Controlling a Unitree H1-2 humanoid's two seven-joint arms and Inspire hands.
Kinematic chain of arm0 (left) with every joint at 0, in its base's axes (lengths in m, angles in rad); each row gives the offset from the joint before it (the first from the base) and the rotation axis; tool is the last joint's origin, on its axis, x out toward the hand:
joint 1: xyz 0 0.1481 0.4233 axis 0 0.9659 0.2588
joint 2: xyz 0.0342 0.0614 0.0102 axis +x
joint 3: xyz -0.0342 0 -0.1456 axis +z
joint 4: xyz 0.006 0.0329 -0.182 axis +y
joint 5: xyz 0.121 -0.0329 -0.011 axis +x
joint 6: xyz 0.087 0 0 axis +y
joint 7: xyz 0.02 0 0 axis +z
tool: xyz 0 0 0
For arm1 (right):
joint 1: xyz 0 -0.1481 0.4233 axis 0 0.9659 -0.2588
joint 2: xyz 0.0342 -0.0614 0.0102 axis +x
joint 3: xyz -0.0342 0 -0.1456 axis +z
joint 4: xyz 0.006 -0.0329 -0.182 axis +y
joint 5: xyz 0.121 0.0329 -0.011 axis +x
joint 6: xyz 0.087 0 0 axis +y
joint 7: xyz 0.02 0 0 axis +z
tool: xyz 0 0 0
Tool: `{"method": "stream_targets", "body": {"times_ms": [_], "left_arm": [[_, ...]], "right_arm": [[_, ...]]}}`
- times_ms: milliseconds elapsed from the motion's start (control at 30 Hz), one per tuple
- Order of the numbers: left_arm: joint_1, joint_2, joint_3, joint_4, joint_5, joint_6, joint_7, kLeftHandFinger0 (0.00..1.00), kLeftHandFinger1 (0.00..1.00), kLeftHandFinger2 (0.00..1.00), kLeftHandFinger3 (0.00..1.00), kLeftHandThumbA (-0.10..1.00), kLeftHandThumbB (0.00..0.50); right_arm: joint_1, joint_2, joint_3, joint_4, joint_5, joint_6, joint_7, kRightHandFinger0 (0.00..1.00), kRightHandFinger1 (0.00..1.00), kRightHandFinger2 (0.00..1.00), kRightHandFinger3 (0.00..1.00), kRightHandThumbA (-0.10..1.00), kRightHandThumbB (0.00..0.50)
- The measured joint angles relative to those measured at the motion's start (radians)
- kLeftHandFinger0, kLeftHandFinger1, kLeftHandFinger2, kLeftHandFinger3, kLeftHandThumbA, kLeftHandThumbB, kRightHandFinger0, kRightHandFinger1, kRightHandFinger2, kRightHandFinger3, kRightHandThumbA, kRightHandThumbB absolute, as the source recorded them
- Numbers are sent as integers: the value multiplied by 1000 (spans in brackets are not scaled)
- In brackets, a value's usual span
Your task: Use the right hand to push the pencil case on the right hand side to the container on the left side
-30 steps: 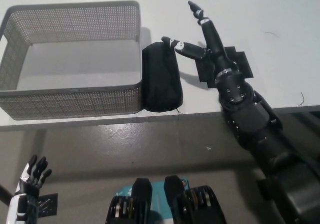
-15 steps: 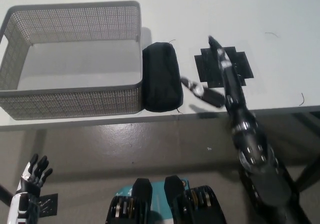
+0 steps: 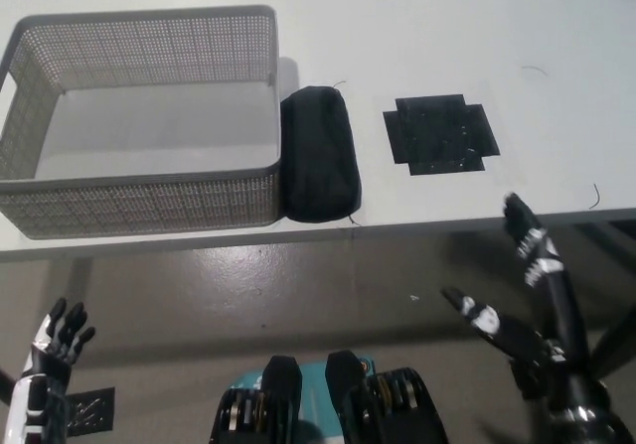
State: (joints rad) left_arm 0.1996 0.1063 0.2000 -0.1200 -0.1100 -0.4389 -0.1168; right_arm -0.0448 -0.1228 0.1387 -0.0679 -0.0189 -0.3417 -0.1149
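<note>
**Resting pencil case beside the basket, robot hands off the surface**

Hanging low at the lower left, the left robot hand [image 3: 58,337] sits below the surface edge, fingers slightly spread, holding nothing. Grey mesh container [image 3: 149,201] stands on the white surface [image 3: 397,27]. Black pencil case [image 3: 319,154] lies just right of it, touching the container's right wall, long axis running toward and away from the robot. Black tape patch [image 3: 440,133] lies right of that. Right robot hand [image 3: 517,285] is below the surface edge, fingers spread upward, empty.
</note>
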Motion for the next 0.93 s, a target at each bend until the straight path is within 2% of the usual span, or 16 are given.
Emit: {"method": "stream_targets", "body": {"times_ms": [33,100,333,433,533,667,867,933], "left_arm": [[0,3,7,0,-2,0,1,1000,1000,1000,1000,1000,265],[-2,9,19,0,-4,0,3,1000,1000,1000,1000,1000,236],[-13,15,33,1,-6,-1,12,1000,1000,1000,1000,1000,212],[-24,15,33,4,-6,-1,13,1000,1000,1000,1000,1000,204],[-34,15,30,10,-6,-1,13,1000,1000,1000,1000,1000,198],[-37,14,30,13,-6,-1,13,1000,1000,1000,1000,1000,190],[-35,12,30,17,-6,-2,13,1000,1000,1000,1000,1000,183],[-34,11,30,18,-6,-2,13,1000,1000,1000,1000,1000,185]], "right_arm": [[19,-5,-6,-32,11,0,6,1000,1000,1000,1000,1000,298],[46,-18,-23,-74,29,2,16,1000,1000,1000,1000,1000,298],[84,-42,-73,-96,83,9,43,1000,1000,1000,1000,1000,319],[83,-43,-86,-96,96,9,52,1000,1000,1000,1000,1000,313],[84,-43,-104,-95,112,10,61,1000,1000,1000,1000,1000,328],[83,-42,-116,-92,120,10,66,1000,1000,1000,1000,1000,294],[83,-38,-118,-84,120,10,74,1000,1000,1000,1000,1000,314],[83,-38,-119,-84,120,10,77,1000,1000,1000,1000,1000,307]]}}
